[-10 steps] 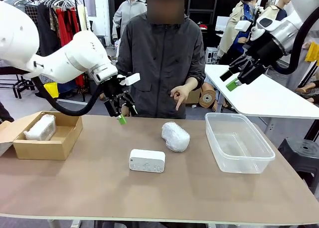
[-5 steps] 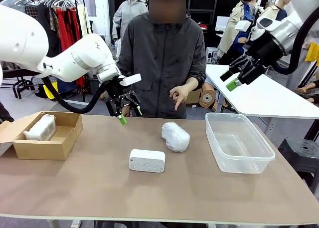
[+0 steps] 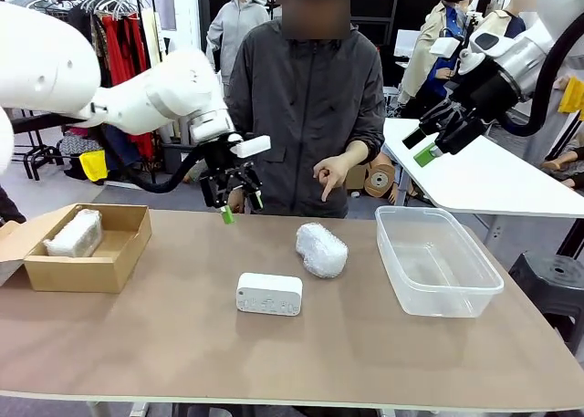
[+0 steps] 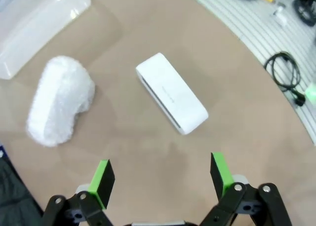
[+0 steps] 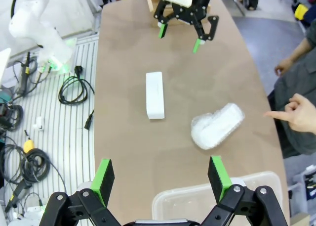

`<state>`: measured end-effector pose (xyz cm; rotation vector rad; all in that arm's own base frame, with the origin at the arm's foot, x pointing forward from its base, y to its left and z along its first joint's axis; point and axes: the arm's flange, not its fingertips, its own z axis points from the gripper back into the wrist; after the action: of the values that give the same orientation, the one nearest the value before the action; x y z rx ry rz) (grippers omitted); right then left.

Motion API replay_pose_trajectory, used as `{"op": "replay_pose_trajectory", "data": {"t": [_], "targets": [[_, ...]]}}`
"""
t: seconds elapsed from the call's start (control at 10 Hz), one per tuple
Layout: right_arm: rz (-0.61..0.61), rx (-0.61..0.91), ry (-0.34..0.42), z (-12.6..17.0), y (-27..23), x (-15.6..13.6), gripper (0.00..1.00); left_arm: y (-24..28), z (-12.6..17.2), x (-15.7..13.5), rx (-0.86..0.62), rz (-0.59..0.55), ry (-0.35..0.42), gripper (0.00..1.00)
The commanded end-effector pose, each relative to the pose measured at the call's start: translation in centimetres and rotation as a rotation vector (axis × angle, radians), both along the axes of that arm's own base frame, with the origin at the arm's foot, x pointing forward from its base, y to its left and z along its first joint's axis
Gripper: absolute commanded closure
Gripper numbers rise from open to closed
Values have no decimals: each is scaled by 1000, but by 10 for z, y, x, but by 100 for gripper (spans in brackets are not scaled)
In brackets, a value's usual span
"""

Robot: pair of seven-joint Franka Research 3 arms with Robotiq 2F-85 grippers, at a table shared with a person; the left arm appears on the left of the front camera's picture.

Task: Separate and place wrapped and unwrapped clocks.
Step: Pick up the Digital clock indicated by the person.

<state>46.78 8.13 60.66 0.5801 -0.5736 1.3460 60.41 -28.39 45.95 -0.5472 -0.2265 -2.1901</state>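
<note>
Front view, left pincer (image 3: pixel 242 207) wide open, empty, right pincer (image 3: pixel 415 147) likewise

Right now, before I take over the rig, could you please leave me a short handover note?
Left pincer: open, empty, hovering over the table near its far edge.
Right pincer: open, empty, raised high at the right.
Person's hand: pointing down towards the table.
Done: the boxed wrapped clock lies in the cardboard box.
Left: the loose wrapped clock lies mid-table and probably goes to the box. The bare white clock lies in front of it and probably goes to the clear tub, which holds nothing.
</note>
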Motion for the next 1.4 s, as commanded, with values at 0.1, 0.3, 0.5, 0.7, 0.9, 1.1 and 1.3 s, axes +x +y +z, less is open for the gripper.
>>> {"op": "replay_pose_trajectory", "data": {"t": [0.1,0.3,0.5,0.7,0.9,1.1,1.3], "targets": [[-10,6,-15,-1,1,-2,0,-50,-8,34,56,-23,-74,0],[-10,6,-15,-1,1,-2,0,-86,-22,44,120,-17,-174,0],[-10,6,-15,-1,1,-2,0,-110,-28,52,129,-30,-218,0],[-10,6,-15,-1,1,-2,0,-134,-29,59,147,-80,-281,0],[-10,6,-15,-1,1,-2,0,-156,-39,61,129,-205,-296,0],[-10,6,-15,-1,1,-2,0,-169,-51,64,72,-269,-320,0],[-10,6,-15,-1,1,-2,0,-181,-60,63,19,-344,-378,0]]}}
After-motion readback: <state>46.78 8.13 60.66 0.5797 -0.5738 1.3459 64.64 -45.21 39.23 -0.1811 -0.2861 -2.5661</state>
